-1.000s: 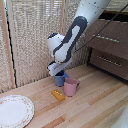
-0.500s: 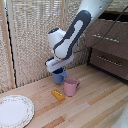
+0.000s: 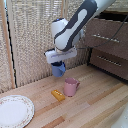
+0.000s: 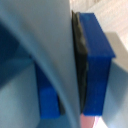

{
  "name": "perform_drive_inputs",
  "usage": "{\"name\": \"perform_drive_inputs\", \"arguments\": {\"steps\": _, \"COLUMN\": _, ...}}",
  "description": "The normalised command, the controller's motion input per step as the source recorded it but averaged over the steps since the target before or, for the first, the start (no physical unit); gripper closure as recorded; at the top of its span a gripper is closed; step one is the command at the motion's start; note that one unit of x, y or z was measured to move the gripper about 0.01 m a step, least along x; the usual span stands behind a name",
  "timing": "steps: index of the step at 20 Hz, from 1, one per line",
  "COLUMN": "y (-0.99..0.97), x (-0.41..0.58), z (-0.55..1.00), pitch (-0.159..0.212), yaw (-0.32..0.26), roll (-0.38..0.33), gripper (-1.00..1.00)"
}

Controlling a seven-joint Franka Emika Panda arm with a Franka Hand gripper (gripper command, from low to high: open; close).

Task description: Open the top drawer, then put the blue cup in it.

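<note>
The blue cup point(image 3: 59, 70) hangs in the air above the wooden table, behind and a little above the pink mug. My gripper point(image 3: 59, 63) comes down on it from above and is shut on its rim. In the wrist view the cup's light blue wall point(image 4: 47, 55) is pinched between two dark blue fingers point(image 4: 97, 60). The dark brown cabinet stands at the exterior view's right, and its top drawer point(image 3: 107, 34) shows a silver bar handle. Whether that drawer is pulled out I cannot tell.
A pink mug point(image 3: 71, 87) stands on the table point(image 3: 95, 107), with a small orange block point(image 3: 58, 95) lying beside it. A white plate point(image 3: 15, 110) sits near the front at the exterior view's left. The lower drawer point(image 3: 109, 61) is under the top one. Slatted blinds form the back wall.
The gripper has risen with the blue cup, which has come up off the table beside the pink mug.
</note>
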Motion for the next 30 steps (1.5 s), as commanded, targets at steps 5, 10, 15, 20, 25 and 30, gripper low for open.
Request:
{"name": "perform_drive_inputs", "arguments": {"steps": 5, "y": -0.01, "x": -0.027, "z": 0.8, "pitch": -0.009, "yaw": -0.335, "roll": 0.026, "gripper": 1.0}}
{"name": "perform_drive_inputs", "arguments": {"steps": 10, "y": -0.03, "x": 0.0, "z": 0.89, "pitch": 0.0, "yaw": -0.315, "roll": 0.0, "gripper": 1.0}}
{"name": "perform_drive_inputs", "arguments": {"steps": 15, "y": -0.01, "x": 0.0, "z": 0.78, "pitch": 0.0, "yaw": -0.344, "roll": -0.001, "gripper": 1.0}}
{"name": "perform_drive_inputs", "arguments": {"steps": 20, "y": 0.0, "x": 0.003, "z": 0.74, "pitch": 0.001, "yaw": -0.352, "roll": -0.016, "gripper": 1.0}}
{"name": "perform_drive_inputs", "arguments": {"steps": 25, "y": 0.0, "x": 0.073, "z": 0.81, "pitch": 0.001, "yaw": -0.329, "roll": -0.069, "gripper": 1.0}}
{"name": "perform_drive_inputs", "arguments": {"steps": 30, "y": 0.0, "x": 0.147, "z": 0.87, "pitch": 0.009, "yaw": -0.311, "roll": -0.092, "gripper": 1.0}}
